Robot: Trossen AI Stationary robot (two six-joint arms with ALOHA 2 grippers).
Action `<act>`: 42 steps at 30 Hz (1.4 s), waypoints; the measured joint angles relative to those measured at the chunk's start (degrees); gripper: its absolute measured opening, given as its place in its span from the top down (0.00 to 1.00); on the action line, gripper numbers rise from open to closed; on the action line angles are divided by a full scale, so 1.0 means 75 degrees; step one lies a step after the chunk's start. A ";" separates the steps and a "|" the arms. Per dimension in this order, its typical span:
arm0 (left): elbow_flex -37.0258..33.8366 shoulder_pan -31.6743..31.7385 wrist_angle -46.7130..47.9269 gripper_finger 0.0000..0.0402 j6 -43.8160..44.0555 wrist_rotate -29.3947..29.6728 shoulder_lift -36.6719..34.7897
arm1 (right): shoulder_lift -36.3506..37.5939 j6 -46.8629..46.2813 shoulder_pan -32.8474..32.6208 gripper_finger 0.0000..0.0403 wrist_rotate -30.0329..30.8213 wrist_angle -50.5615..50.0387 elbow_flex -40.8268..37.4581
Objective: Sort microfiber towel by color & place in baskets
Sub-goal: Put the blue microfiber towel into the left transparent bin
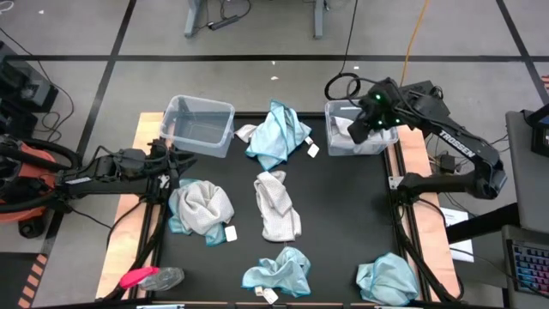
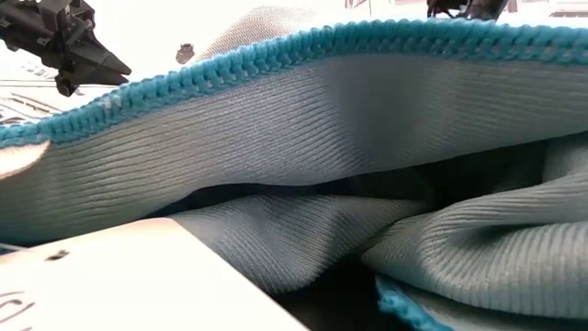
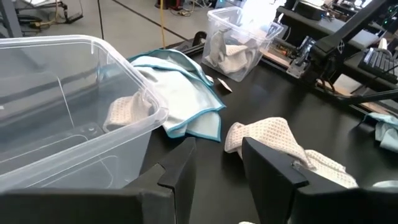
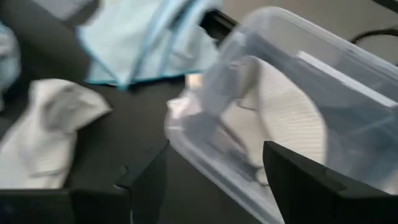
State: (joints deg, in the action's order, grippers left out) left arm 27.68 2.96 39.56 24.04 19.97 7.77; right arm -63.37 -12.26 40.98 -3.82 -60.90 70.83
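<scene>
Right gripper (image 1: 367, 123) spread, empty, above right basket (image 1: 336, 110) holding grey towel (image 1: 343, 130). Left gripper (image 3: 217, 163) parted, empty, beside left basket (image 1: 199, 125). Other towels loose on table (image 1: 343, 215). Risk: snagging basket rim when withdrawing, tipping it.

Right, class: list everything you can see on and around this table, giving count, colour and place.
baskets: two, clear; left basket far-left corner, empty; right basket far-right corner.
grey-white towels: four; one in the right basket, one mid-table, one left, one small beside the far teal towel.
teal towels: three clear; far centre, near centre, near right; a teal edge also shows under the left heap.
pink-and-grey object: one, near-left corner.
left gripper: open, by the left basket.
right gripper: open, over the right basket.
</scene>
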 joint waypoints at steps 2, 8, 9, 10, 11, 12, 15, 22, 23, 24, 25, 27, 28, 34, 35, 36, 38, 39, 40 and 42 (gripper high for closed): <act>0.0000 0.0002 0.0001 0.66 -0.0109 0.0000 -0.0002 | 0.0148 -0.0177 -0.0111 0.39 -0.0209 0.0051 0.0003; 0.0000 0.0002 -0.0001 0.66 -0.0077 0.0000 0.0000 | 0.0497 -0.0700 -0.0544 0.39 -0.0356 0.0131 0.0003; 0.0000 0.0000 -0.0001 0.66 -0.0077 0.0000 0.0000 | 0.0535 -0.0763 -0.0625 0.39 -0.0361 0.0170 0.0003; 0.0000 0.0000 -0.0001 0.66 -0.0077 0.0000 0.0000 | 0.0574 -0.0838 -0.0710 0.39 -0.0382 0.0197 0.0003; 0.0000 0.0000 -0.0002 0.66 -0.0077 0.0000 0.0000 | 0.0604 -0.0890 -0.0785 0.39 -0.0458 0.0213 0.0003; 0.0000 0.0003 -0.0007 0.66 -0.0074 -0.0003 0.0000 | 0.0632 -0.0926 -0.0861 0.39 -0.0550 0.0244 0.0003; 0.0000 0.0003 -0.0119 0.66 -0.0097 0.0000 0.0000 | 0.0729 -0.1088 -0.1097 0.39 -0.0854 0.0329 0.0003; 0.0000 0.0000 -0.0654 0.66 -0.0066 -0.0003 0.0044 | 0.0959 -0.1475 -0.1829 0.39 -0.1347 0.0359 0.0003; 0.0000 0.0000 -0.0826 0.66 -0.0063 -0.0006 0.0055 | 0.0996 -0.1535 -0.1960 0.39 -0.1349 0.0378 0.0003; 0.0000 0.0001 -0.0969 0.66 -0.0066 -0.0003 0.0055 | 0.1022 -0.1598 -0.2090 0.39 -0.1349 0.0388 0.0003; 0.0000 0.0000 -0.1176 0.66 -0.0066 0.0005 0.0076 | 0.1042 -0.1663 -0.2228 0.39 -0.1349 0.0411 0.0003; 0.0000 0.0001 -0.1641 0.66 -0.0068 0.0122 0.0160 | 0.1069 -0.1755 -0.2486 0.39 -0.1343 0.0498 0.0004; 0.0000 0.0003 -0.1843 0.66 -0.0068 0.0185 0.0219 | 0.1071 -0.1790 -0.2612 0.39 -0.1343 0.0545 0.0003; 0.0000 0.0003 -0.4065 0.66 -0.0908 0.0634 0.1138 | 0.1063 -0.1968 -0.3266 0.39 -0.1320 0.0982 0.0003; 0.0000 0.0003 -0.4392 0.66 -0.1018 0.0455 0.1312 | 0.1063 -0.2010 -0.3338 0.39 -0.1311 0.1016 0.0003; 0.0000 0.0001 -0.4664 0.66 -0.1046 0.0303 0.1488 | 0.1063 -0.2055 -0.3406 0.39 -0.1311 0.1066 0.0003; 0.0000 0.0000 -0.5064 0.66 -0.0986 0.0017 0.1830 | 0.1063 -0.2116 -0.3525 0.39 -0.1308 0.1092 0.0005; 0.0000 0.0003 -0.5226 0.66 -0.0869 -0.0127 0.1995 | 0.1063 -0.2147 -0.3587 0.39 -0.1307 0.1101 0.0003; 0.0000 0.0000 -0.5397 0.66 -0.0730 -0.0239 0.2149 | 0.1063 -0.2176 -0.3649 0.39 -0.1296 0.1121 0.0005; 0.0000 0.0000 -0.5639 0.66 -0.0496 -0.0342 0.2456 | 0.1063 -0.2249 -0.3789 0.39 -0.1263 0.1156 0.0003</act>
State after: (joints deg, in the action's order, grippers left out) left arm 27.68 2.96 -2.73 20.32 17.40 26.19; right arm -55.40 -29.13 12.57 -13.29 -52.23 70.85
